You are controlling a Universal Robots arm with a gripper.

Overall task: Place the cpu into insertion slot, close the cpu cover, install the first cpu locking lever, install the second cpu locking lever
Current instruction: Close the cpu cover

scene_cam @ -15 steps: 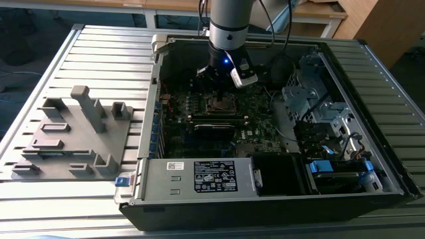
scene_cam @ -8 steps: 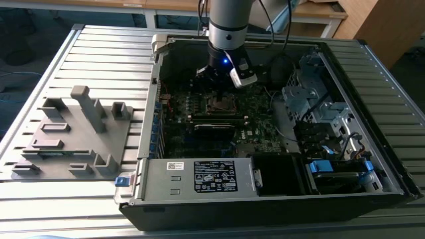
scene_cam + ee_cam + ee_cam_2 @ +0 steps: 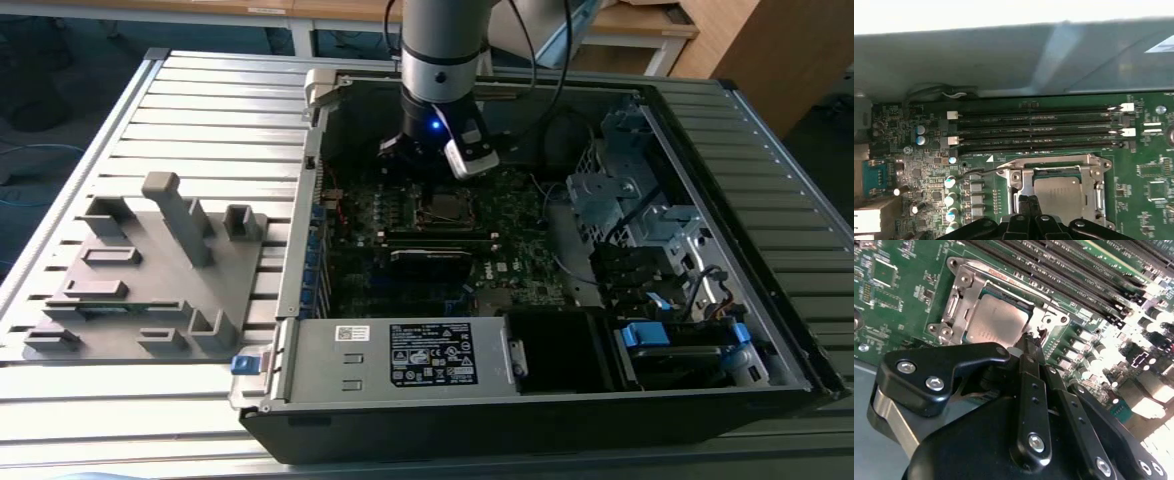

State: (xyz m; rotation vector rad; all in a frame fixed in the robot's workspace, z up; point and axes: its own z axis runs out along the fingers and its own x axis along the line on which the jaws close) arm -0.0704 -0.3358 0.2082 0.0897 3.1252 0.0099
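Cpu (image 3: 996,320) sitting in insertion slot (image 3: 443,205), cpu cover (image 3: 961,295) lying down over it; first two steps looking done. Gripper (image 3: 1030,346) hovering at cover's edge, fingertips pressed together; whether they pinch anything cannot be told. Thin wire lever (image 3: 975,172) sticking out sideways, likely unlatched; lever steps apparently remaining.

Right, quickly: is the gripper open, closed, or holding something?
Gripper: closed, tips at the cpu cover edge; whether it pinches anything cannot be told.
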